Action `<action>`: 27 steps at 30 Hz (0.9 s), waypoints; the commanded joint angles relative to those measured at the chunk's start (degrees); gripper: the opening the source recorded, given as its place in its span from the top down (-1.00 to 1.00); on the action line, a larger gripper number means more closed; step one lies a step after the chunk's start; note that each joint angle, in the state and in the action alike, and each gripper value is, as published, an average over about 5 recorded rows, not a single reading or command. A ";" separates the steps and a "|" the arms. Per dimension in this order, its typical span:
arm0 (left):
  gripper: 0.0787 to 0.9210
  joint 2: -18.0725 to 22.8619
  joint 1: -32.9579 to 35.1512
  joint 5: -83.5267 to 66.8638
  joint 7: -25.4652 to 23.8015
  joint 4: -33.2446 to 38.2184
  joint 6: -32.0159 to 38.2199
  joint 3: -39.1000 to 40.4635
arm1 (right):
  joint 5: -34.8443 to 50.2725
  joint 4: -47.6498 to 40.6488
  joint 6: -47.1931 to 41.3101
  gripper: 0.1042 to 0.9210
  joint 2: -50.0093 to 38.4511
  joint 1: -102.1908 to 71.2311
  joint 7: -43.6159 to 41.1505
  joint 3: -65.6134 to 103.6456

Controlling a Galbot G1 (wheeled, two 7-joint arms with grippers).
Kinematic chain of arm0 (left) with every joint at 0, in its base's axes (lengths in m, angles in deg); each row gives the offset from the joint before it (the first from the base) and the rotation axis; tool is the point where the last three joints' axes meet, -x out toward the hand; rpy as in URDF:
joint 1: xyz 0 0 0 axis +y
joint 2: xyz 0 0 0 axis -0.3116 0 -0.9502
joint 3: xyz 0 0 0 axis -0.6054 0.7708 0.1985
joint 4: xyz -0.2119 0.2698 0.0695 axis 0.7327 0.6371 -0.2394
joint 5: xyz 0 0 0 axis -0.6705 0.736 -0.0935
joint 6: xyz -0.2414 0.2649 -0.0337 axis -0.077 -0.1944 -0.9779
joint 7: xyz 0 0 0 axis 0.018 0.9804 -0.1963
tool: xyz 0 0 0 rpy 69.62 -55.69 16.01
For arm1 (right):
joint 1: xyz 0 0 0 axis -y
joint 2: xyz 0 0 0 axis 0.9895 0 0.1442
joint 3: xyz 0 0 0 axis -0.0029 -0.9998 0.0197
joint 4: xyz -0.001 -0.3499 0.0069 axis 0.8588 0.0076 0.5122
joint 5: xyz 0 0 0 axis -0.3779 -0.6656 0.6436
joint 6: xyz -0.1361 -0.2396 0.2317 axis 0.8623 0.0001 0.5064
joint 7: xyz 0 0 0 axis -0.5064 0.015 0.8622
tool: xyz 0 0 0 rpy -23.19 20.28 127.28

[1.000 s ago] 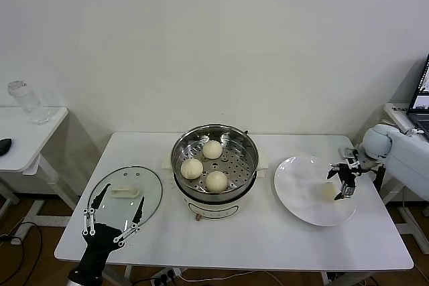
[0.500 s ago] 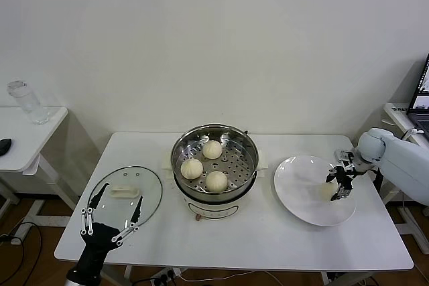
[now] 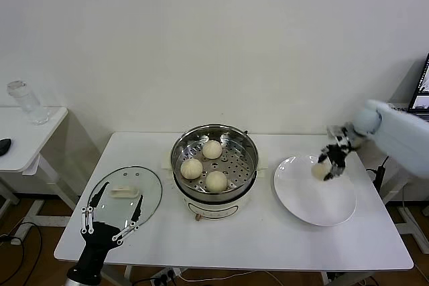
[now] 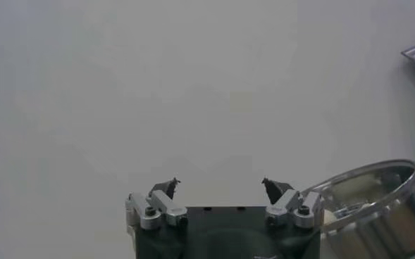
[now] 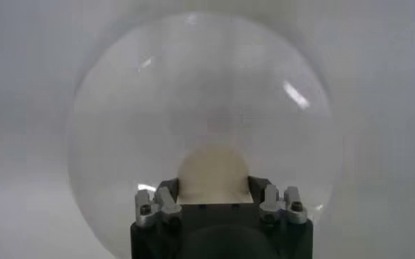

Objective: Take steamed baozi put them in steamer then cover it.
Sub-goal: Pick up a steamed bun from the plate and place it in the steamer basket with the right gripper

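A: Above the white plate (image 3: 315,192), the right gripper (image 3: 330,163) is carrying the last bun. In the right wrist view its fingers (image 5: 166,199) are pressing in on both sides of the baozi (image 5: 213,172), and the plate (image 5: 108,141) is lying below with nothing else on it. In the head view the held baozi (image 3: 320,170) is hanging clear of the plate surface.

B: Noted. Steamer count?

A: Three baozi are sitting on the perforated tray: one at the back (image 3: 212,149), one at the robot's left (image 3: 192,168), one at the front (image 3: 216,181). The steamer (image 3: 249,144) is standing mid-table, just beside the plate, uncovered.

B: So three in four placed, and the fourth is gripped and in the air. Cover?

A: The cover (image 3: 151,199) is lying flat on the table (image 3: 268,239) at the robot's left, well apart from the steamer's top, handle up. The left gripper (image 3: 110,222) is hovering at its near edge with fingers (image 3: 88,222) spread wide, holding nothing. The left wrist view agrees: both fingers (image 4: 166,187) are standing apart with bare wall between, and the steamer rim (image 4: 376,176) is showing at one side.

B: Remaining work, as I am judging it: carry the fourth baozi across into the free space on the tray, let go, then lift the cover and seat it on the rim.

A: Agreed. The open patch is looking widest at the steamer's right side.
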 commanded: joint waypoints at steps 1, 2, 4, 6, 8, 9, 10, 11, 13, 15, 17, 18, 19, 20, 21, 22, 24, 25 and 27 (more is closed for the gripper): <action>-0.77 0.00 -0.55 0.28 -0.01 -0.06 0.15 0.54 | 12.35 8.29 -4.75 -0.43 8.63 24.66 -6.22 -14.00; -0.77 -0.02 -0.62 0.30 -0.01 0.00 0.13 0.63 | 14.50 9.36 -5.59 -0.43 10.18 26.15 -5.82 -15.13; -0.77 -0.06 -0.75 0.30 -0.01 0.11 0.11 0.69 | 17.90 10.94 -7.06 -0.43 13.00 27.91 -5.11 -16.46; -0.77 -0.10 -0.85 0.40 -0.06 0.13 0.08 0.66 | 20.96 12.21 -8.42 -0.43 15.39 28.80 -4.28 -17.40; -0.77 -0.19 -0.93 0.62 -0.14 0.01 -0.01 0.59 | 23.06 13.05 -9.47 -0.43 17.76 28.73 -3.33 -17.96; -0.77 -0.26 -0.98 0.74 -0.17 -0.07 -0.05 0.57 | 23.73 13.31 -9.91 -0.43 18.91 28.50 -2.84 -18.18; -0.77 -0.33 -1.05 0.83 -0.19 -0.17 -0.09 0.54 | 24.36 13.52 -10.29 -0.43 20.08 28.18 -2.34 -18.35; -0.77 -0.39 -1.15 0.87 -0.22 -0.28 -0.13 0.53 | 24.89 13.62 -10.63 -0.43 21.30 27.77 -1.77 -18.52; -0.77 -0.41 -1.39 0.88 -0.24 -0.51 -0.16 0.54 | 25.36 13.55 -11.12 -0.43 23.45 26.97 -0.91 -18.80; -0.77 -0.36 -1.63 0.88 -0.27 -0.70 -0.21 0.65 | 25.38 13.36 -11.43 -0.43 25.28 26.26 -0.16 -19.24; -0.77 -0.28 -1.85 0.87 -0.29 -0.84 -0.29 0.81 | 24.88 13.13 -11.52 -0.43 26.80 25.64 0.24 -19.85; -0.77 -0.27 -1.97 0.86 -0.30 -0.90 -0.36 0.90 | 24.50 13.06 -11.56 -0.43 27.48 25.25 0.44 -20.20; -0.77 -0.25 -2.09 0.85 -0.31 -0.95 -0.44 0.96 | 24.08 13.01 -11.58 -0.43 28.10 24.90 0.54 -20.51; -0.77 -0.25 -2.20 0.84 -0.30 -1.01 -0.52 1.00 | 23.68 12.97 -11.62 -0.42 28.62 24.51 0.66 -20.84; -0.77 -0.27 -2.31 0.82 -0.31 -1.06 -0.59 1.01 | 23.28 12.93 -11.66 -0.42 29.07 24.07 0.80 -21.14; -0.77 -0.29 -2.39 0.81 -0.31 -1.09 -0.63 1.01 | 22.89 12.88 -11.68 -0.42 29.40 23.68 0.91 -21.36; -0.77 -0.29 -2.50 0.79 -0.31 -1.12 -0.67 0.97 | 22.35 12.67 -11.75 -0.41 29.90 22.76 1.37 -21.79; -0.77 -0.30 -2.53 0.77 -0.31 -1.11 -0.67 0.95 | 22.07 12.54 -11.76 -0.41 30.05 22.25 1.63 -21.92; -0.77 -0.28 -2.52 0.76 -0.28 -1.11 -0.67 0.88 | 21.41 12.22 -11.77 -0.41 30.24 21.10 2.32 -22.10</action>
